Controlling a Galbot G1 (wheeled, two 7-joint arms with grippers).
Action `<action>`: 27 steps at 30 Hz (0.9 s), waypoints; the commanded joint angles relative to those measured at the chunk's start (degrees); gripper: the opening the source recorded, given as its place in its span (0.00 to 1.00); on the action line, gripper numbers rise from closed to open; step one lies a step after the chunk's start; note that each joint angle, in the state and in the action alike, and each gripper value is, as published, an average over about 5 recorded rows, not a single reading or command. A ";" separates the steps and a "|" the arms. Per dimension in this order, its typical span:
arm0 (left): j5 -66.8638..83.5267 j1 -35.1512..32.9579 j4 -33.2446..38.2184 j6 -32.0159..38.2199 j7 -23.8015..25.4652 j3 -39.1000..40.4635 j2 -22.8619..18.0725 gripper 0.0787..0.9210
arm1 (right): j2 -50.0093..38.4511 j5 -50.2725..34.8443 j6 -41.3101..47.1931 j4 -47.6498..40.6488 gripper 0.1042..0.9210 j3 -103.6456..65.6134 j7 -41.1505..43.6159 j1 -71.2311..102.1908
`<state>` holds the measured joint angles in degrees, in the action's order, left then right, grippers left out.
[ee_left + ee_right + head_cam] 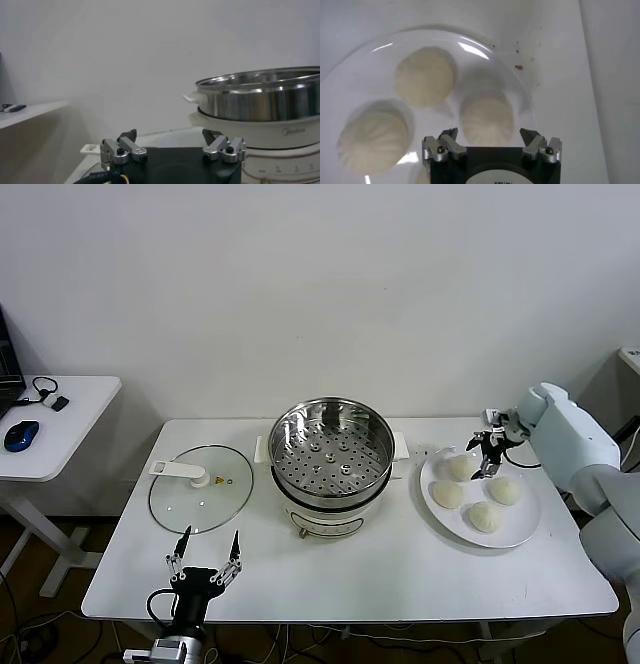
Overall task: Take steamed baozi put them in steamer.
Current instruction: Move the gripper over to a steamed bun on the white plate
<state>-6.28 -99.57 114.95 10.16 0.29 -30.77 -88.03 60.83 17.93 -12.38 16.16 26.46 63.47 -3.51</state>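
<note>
The steel steamer stands on its white pot base at the table's middle, with nothing in it; it also shows in the left wrist view. Four cream-white baozi lie on a white plate at the right. My right gripper is open, just above the far baozi. In the right wrist view the open gripper has one baozi between its fingers, with two others beside it. My left gripper is open and empty near the table's front edge.
A flat glass lid with a white handle lies left of the steamer, just beyond the left gripper. A small white side table with a blue mouse stands at far left. A wall is close behind the table.
</note>
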 commanded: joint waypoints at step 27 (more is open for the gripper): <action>0.02 -0.72 -0.20 0.78 -0.15 0.36 -0.18 0.88 | 1.30 4.50 0.32 -0.88 0.77 -4.65 -1.43 1.43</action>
<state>-6.22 -100.28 114.60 10.98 0.11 -30.49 -88.17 62.06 21.95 -12.05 15.26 22.25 62.07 -2.08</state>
